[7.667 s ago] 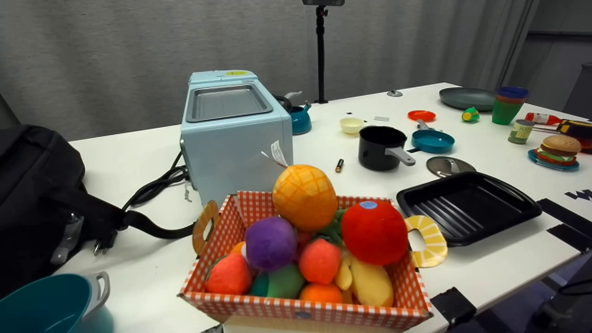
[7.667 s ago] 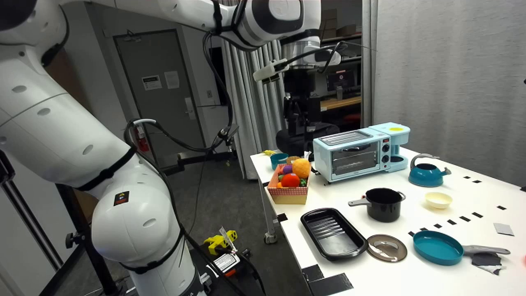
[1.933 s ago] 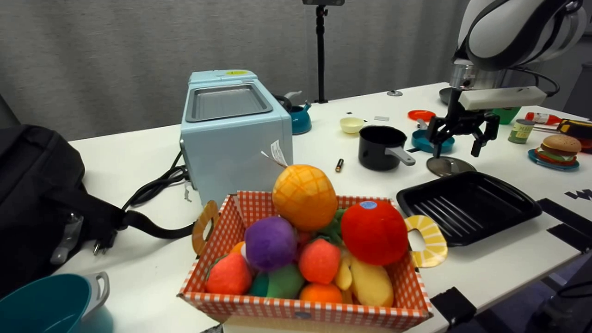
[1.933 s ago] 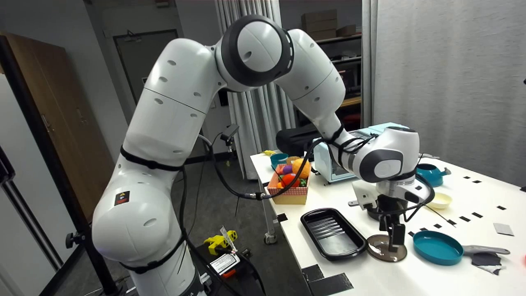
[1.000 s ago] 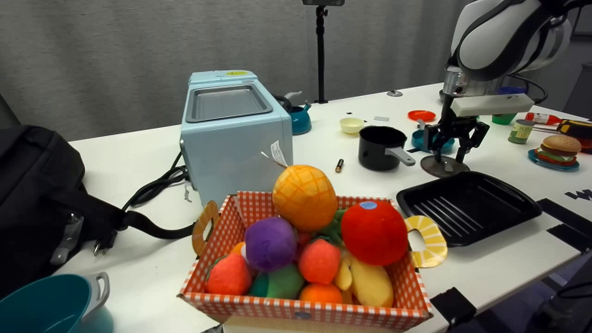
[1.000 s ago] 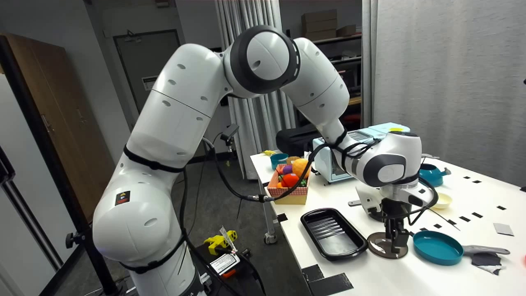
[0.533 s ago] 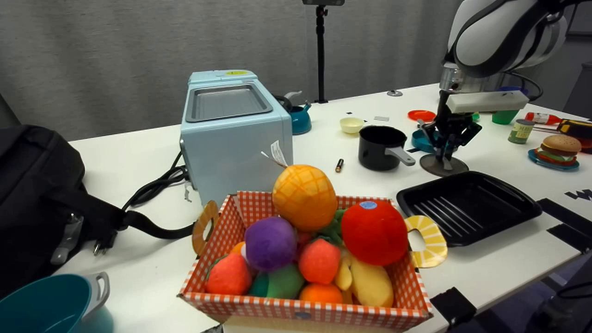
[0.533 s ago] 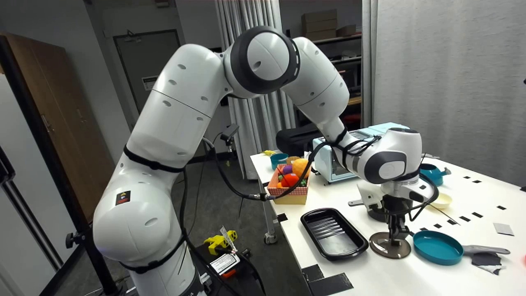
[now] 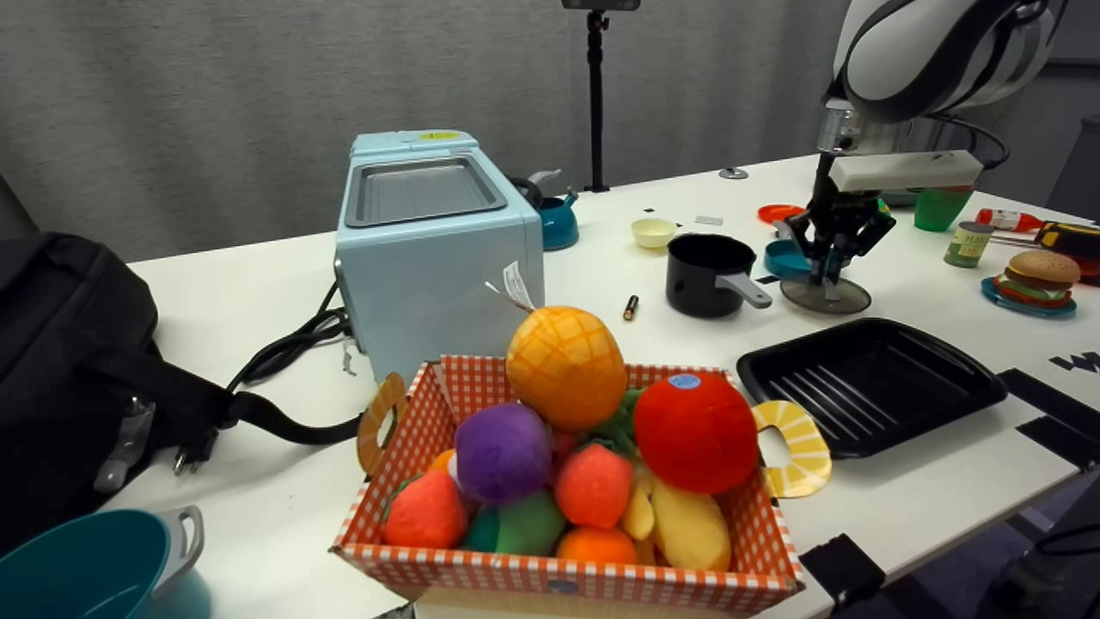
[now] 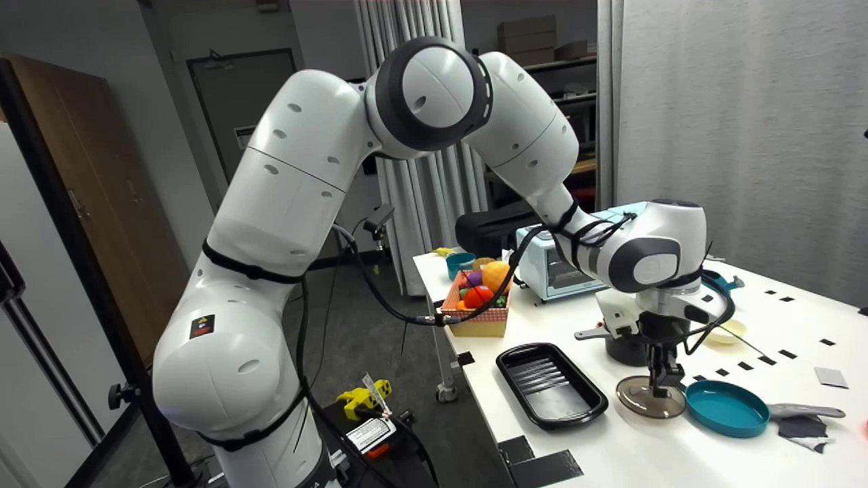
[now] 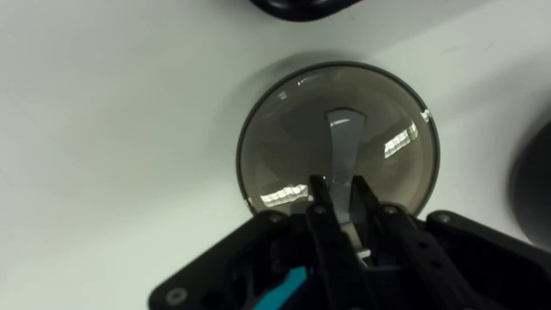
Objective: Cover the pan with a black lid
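The black lid (image 9: 849,300) is round, dark and see-through, with a grey strap handle (image 11: 345,133). My gripper (image 11: 337,178) is shut on that handle, one finger on either side of it. A shadow beside the lid (image 11: 292,142) in the wrist view suggests it hangs slightly above the table, roughly level. The pan (image 9: 692,284), a deep black pot with a grey side handle, stands uncovered and upright close by. In an exterior view the wrist hides much of the pan (image 10: 622,351); only its dark edge (image 11: 536,189) enters the wrist view at right.
A black ribbed tray (image 9: 876,387) lies close to the lid. On another side sits a teal frying pan (image 10: 727,409). The fruit basket (image 9: 563,567), a light blue toaster oven (image 9: 443,275), a cream bowl (image 9: 654,233) and a battery (image 9: 631,307) also occupy the table.
The jaws have closed from fully open onto the lid's handle. Since then the gripper and lid have risen a little and shifted slightly. The teal frying pan has moved a touch.
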{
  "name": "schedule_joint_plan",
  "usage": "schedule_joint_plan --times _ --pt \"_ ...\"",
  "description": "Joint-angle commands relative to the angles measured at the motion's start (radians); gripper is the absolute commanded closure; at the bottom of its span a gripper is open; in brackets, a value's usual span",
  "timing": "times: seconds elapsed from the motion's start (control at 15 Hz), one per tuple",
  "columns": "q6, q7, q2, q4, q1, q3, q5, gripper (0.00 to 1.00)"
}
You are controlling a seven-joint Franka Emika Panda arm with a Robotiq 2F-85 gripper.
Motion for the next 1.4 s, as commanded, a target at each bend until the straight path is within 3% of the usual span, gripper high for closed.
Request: schedule_joint_plan --times 0.0,0.53,1.33 --pt "-0.102 -0.005 -0.043 0.033 -0.016 -0.008 0.019 0.96" --pt "-0.252 0.002 -0.039 0.132 -0.052 -0.013 0.023 0.96" --pt "-0.212 0.073 0.132 0.363 -0.054 -0.046 0.002 0.96"
